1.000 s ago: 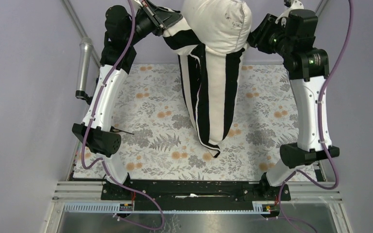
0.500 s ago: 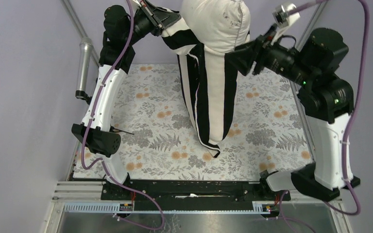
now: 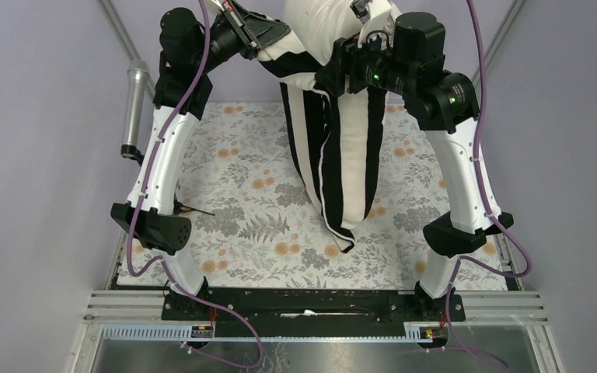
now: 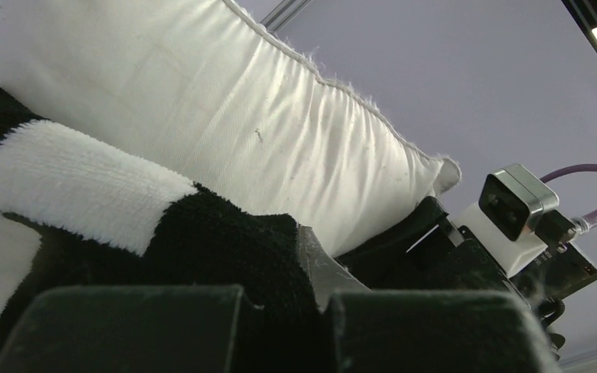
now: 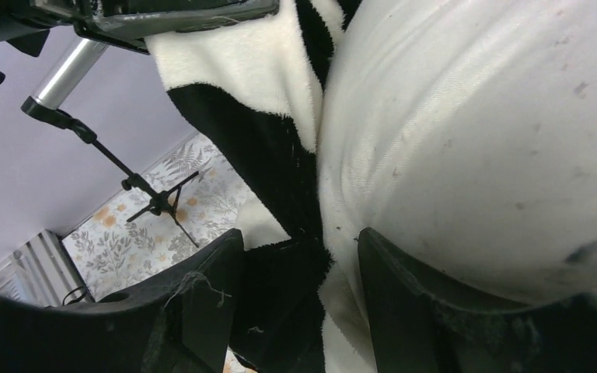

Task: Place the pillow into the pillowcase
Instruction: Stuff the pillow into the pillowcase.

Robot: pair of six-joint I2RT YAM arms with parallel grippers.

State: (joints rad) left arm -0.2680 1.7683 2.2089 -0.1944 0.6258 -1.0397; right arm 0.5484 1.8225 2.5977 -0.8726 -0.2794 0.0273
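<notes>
I see the pillow (image 3: 315, 27) raised high at the far end of the tabletop, with its cream top bulging out of the pillowcase (image 3: 334, 167) and the rest down inside it. The striped pillowcase hangs long and narrow below. Its low corner comes down to the floral cover (image 3: 233, 194), though I cannot tell whether it touches.

My left gripper (image 3: 270, 35) is at the pillowcase mouth on the left side. In the left wrist view its jaws are pressed together on the black fleece of the rim, with the pillow swelling just above.

My right gripper (image 5: 295, 299) is in against the front of the bundle, just under the pillow's bulge. Its jaws are spread, and a black stripe of the pillowcase runs down between the fingers (image 5: 202, 311) without being clamped. The pillow's round side sits over the right-hand finger.

A metal pole (image 3: 134, 101) stands at the left edge of the tabletop, well apart from the cloth.
</notes>
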